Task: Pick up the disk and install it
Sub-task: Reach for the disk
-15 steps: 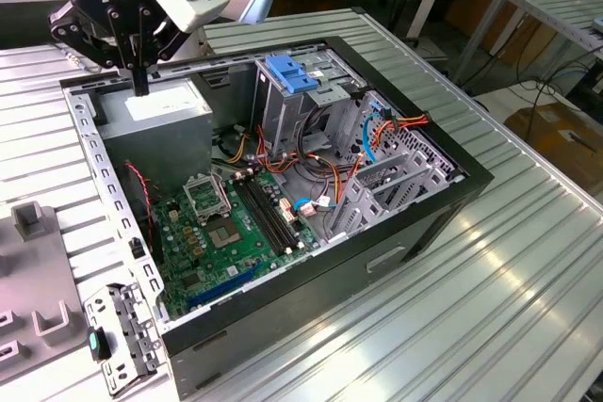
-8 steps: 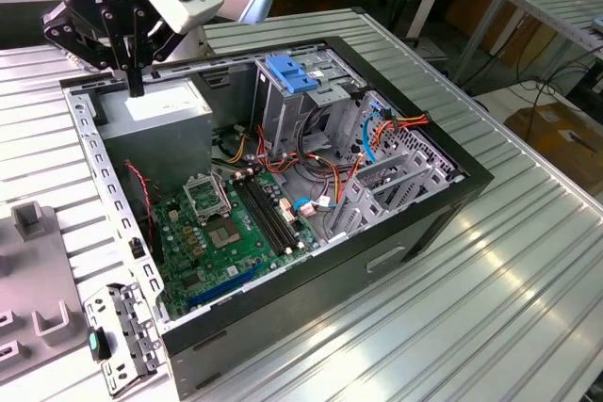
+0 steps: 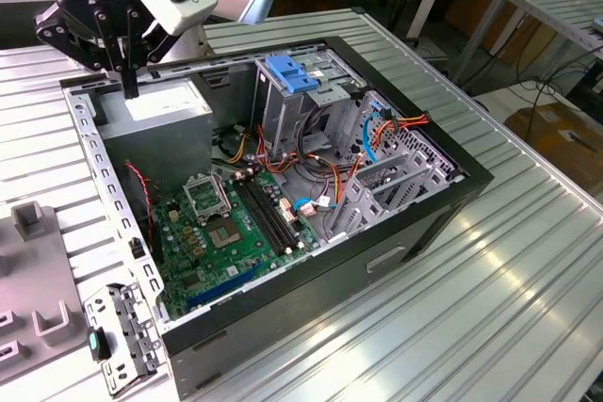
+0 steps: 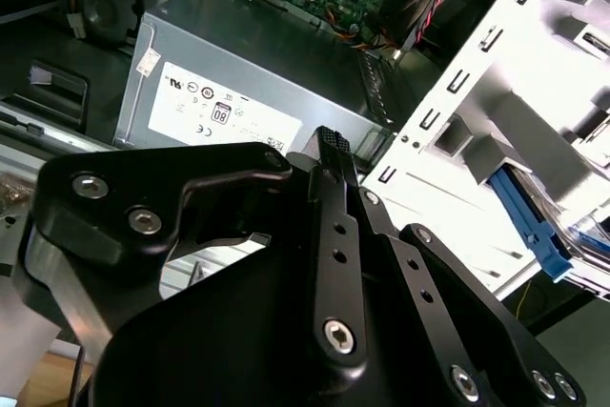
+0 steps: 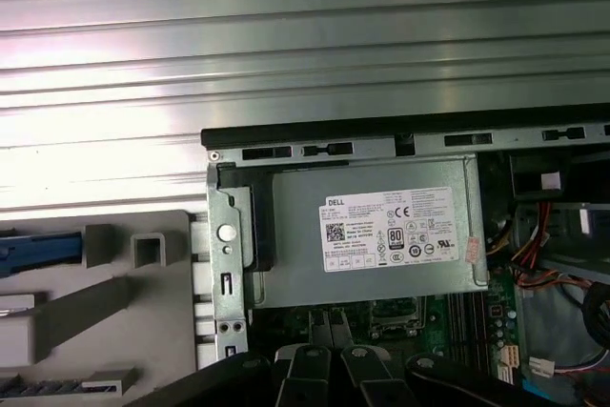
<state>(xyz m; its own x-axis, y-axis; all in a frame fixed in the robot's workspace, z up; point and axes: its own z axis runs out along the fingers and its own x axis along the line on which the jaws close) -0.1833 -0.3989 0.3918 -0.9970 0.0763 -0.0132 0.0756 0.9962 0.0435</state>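
Black claw [image 4: 327, 140] (fingers [image 4: 335, 199] together) above the grey power-supply box [image 4: 238, 92]

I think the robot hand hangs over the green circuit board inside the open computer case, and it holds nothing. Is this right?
Not quite. In the exterior view the hand hangs over the grey power supply box, not over the green circuit board. The rest is right: the computer case is open and the hand holds nothing.
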